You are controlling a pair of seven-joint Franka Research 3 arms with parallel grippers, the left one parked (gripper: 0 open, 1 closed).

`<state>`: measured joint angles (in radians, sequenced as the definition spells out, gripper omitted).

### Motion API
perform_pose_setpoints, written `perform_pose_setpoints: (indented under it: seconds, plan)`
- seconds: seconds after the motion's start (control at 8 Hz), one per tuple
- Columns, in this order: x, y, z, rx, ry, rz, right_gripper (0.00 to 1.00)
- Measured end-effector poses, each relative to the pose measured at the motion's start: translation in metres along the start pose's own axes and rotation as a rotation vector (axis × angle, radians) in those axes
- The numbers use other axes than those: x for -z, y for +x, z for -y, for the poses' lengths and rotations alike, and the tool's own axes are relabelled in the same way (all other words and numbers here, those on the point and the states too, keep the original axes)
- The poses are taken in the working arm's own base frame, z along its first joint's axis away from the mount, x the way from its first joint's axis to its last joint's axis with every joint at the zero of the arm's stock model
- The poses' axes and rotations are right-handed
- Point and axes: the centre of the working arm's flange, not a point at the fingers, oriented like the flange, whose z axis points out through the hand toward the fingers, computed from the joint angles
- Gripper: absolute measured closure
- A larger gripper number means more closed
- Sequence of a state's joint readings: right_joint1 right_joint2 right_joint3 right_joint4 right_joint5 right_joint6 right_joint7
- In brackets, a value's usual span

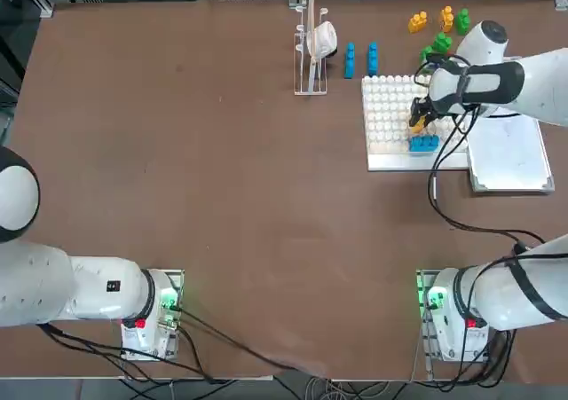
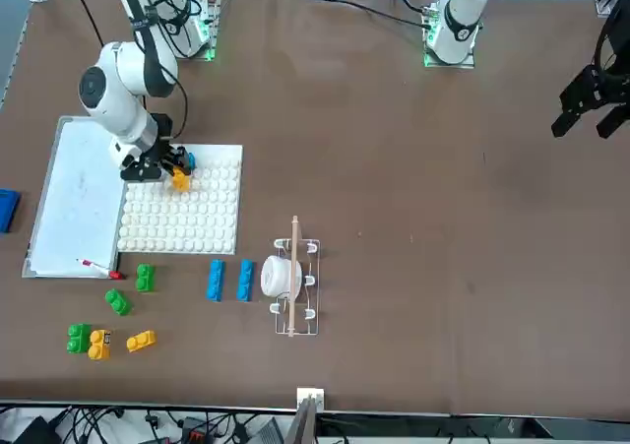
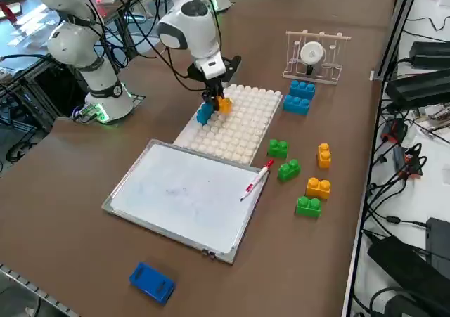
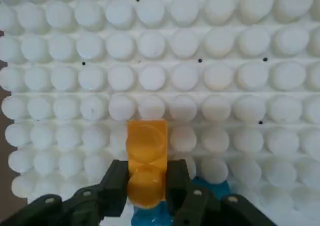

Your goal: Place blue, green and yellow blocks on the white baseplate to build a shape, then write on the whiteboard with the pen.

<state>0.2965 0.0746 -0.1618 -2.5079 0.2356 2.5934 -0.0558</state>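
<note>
One yellow block (image 1: 417, 116) is in hand: in the top view the right gripper (image 1: 419, 119) hangs over the near right part of the white baseplate (image 1: 387, 107), with a blue block (image 1: 424, 142) already seated on the studs just beside it. Two more blue blocks (image 1: 361, 59) lie on the table beyond the plate, the green and yellow spares (image 1: 441, 29) further out, and the whiteboard (image 1: 509, 152) sits against the plate's right edge.

Front view: the gripper (image 2: 175, 173) is low over the plate's corner nearest the robot, on the whiteboard side, the yellow block (image 2: 181, 179) showing beneath it. The pen (image 2: 96, 266) rests on the whiteboard's far corner, untouched.

Right side view: the yellow block (image 3: 224, 105) is held beside the blue one (image 3: 204, 113), close above the studs; whether it touches them cannot be told. The chunky blue object (image 3: 152, 282) lies well apart on the table.

Right wrist view: the fingers (image 4: 116, 186) are closed narrowly on the yellow block (image 4: 146, 161), gripping its sides, with blue visible directly below it.

Assessment: the build stage is under way, with the second block being placed. The next move calls for aligning the yellow block squarely with the stud grid, or with the blue block's studs, pressing straight down until it seats, then releasing. A tilted block would likely fail to lock. Green blocks and writing remain outstanding.
</note>
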Motion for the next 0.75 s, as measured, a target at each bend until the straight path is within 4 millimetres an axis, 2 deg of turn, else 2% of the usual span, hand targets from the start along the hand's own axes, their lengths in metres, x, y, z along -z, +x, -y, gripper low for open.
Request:
perform_pose_setpoints:
  seconds: [0.25,0.75]
  plan:
    - [-0.0084,-0.0027,-0.0012,-0.001,-0.005,0.016,0.59]
    - [-0.0116,-0.0056,0.0004,0.002,-0.007,0.022,0.59]
